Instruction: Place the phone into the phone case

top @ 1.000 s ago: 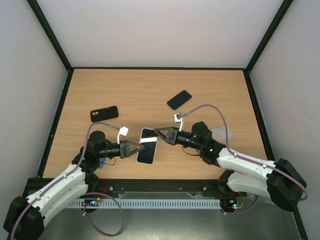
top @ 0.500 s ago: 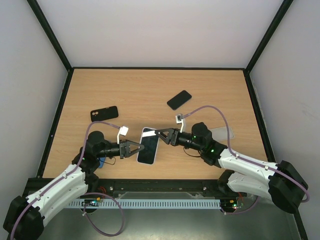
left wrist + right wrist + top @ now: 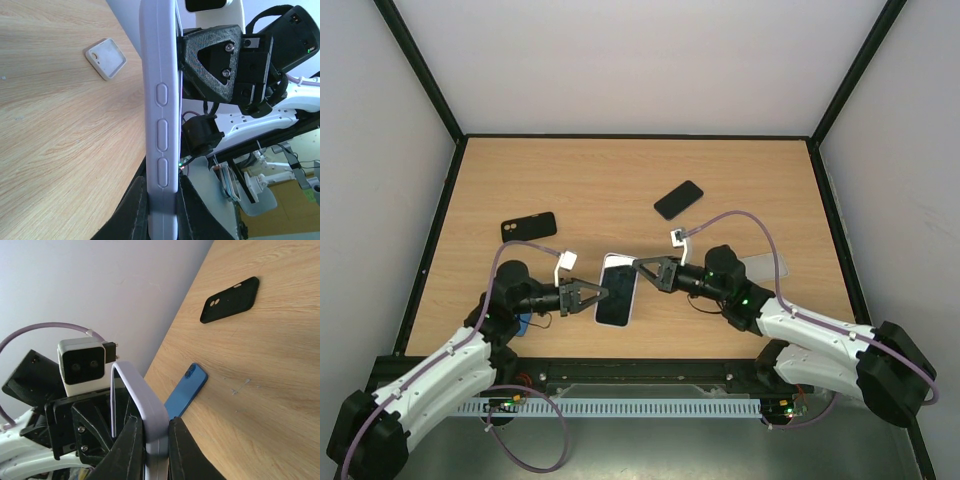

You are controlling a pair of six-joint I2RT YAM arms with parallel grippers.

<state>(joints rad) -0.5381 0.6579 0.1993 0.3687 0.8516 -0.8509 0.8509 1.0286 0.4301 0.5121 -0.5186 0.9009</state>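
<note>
A pale lilac phone case [image 3: 617, 290] with a dark screen face up is held well above the table between both arms. My left gripper [image 3: 597, 295] is shut on its left long edge; in the left wrist view the case's edge with its buttons [image 3: 161, 100] runs up from between the fingers [image 3: 136, 210]. My right gripper [image 3: 644, 268] is shut on its upper right corner, which also shows in the right wrist view [image 3: 142, 400]. A blue phone [image 3: 187, 390] lies on the table by my left arm, also seen from above [image 3: 523, 325].
A black phone case [image 3: 529, 227] lies at the left, also in the right wrist view [image 3: 230, 300]. A black phone [image 3: 678, 199] lies at the centre back. A clear case [image 3: 767, 266] lies behind my right arm.
My right gripper has shifted slightly right along the case's corner. The case and my left gripper have barely moved.
</note>
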